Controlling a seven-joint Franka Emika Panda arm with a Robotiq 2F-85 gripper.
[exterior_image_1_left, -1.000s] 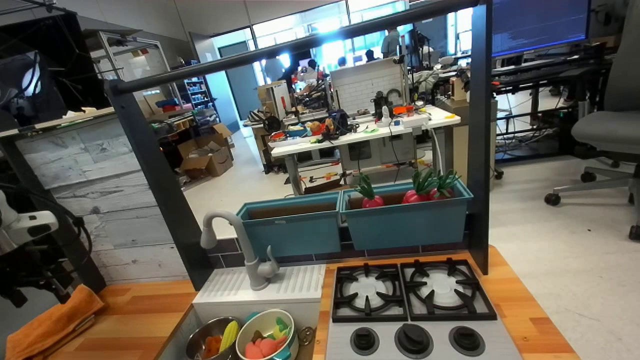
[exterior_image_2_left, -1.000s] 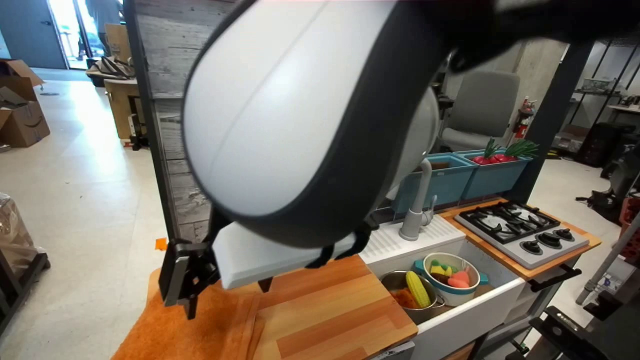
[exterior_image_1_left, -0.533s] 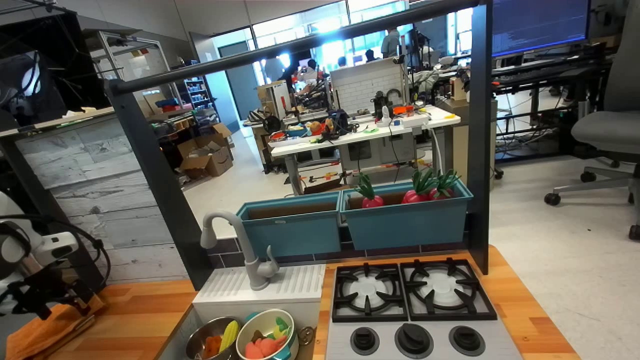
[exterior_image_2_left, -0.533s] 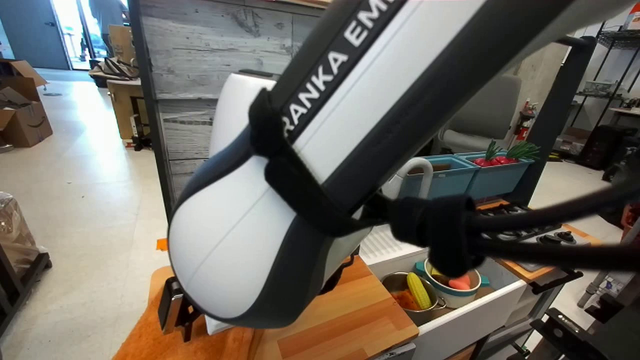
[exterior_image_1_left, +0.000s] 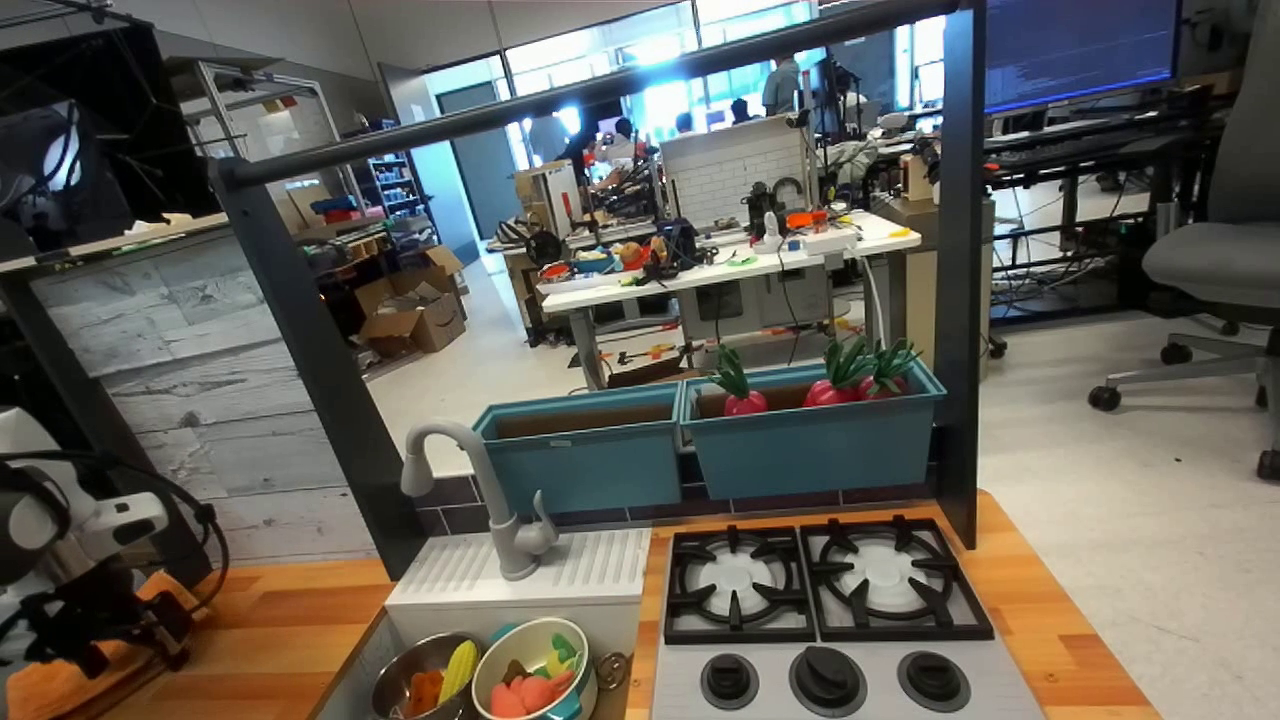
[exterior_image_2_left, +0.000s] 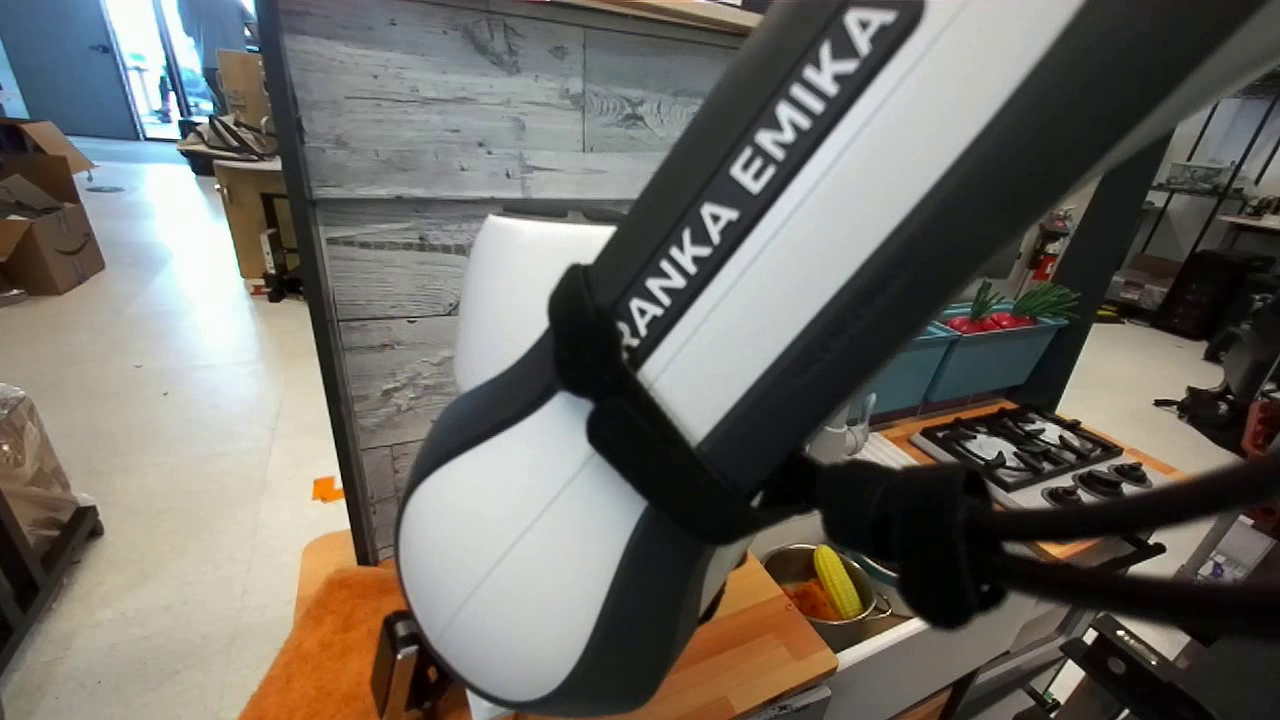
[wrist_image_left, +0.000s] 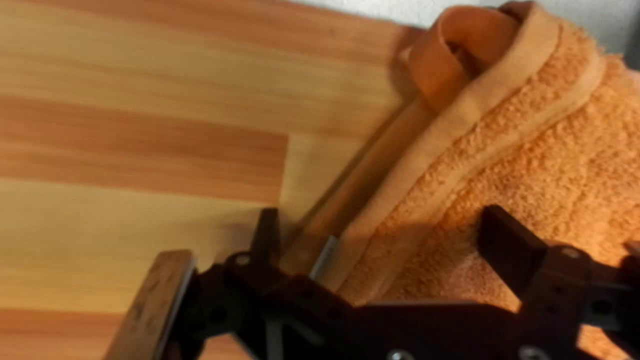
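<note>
Fingers (wrist_image_left: 515, 252) spread wide, released. From the wrist, one tip stands over the wooden countertop (wrist_image_left: 150, 225), the other over the orange towel (wrist_image_left: 555, 175), whose folded edge (wrist_image_left: 430, 147) runs between them; whether either tip touches cloth, I cannot tell. Towel lies on the wood, its loop (wrist_image_left: 437, 75) curled up near the top of that view. In an exterior view my arm (exterior_image_2_left: 825, 235) hides part of it. Sink (exterior_image_1_left: 610, 620) alongside: steel pot (exterior_image_1_left: 420, 655) with yellow corn (exterior_image_1_left: 460, 668), white-and-teal pot (exterior_image_1_left: 587, 690) of toy food (exterior_image_1_left: 530, 693) just beside. Gray faucet (exterior_image_1_left: 516, 555) behind; stove (exterior_image_1_left: 770, 665) past the sink, well apart from me.
</note>
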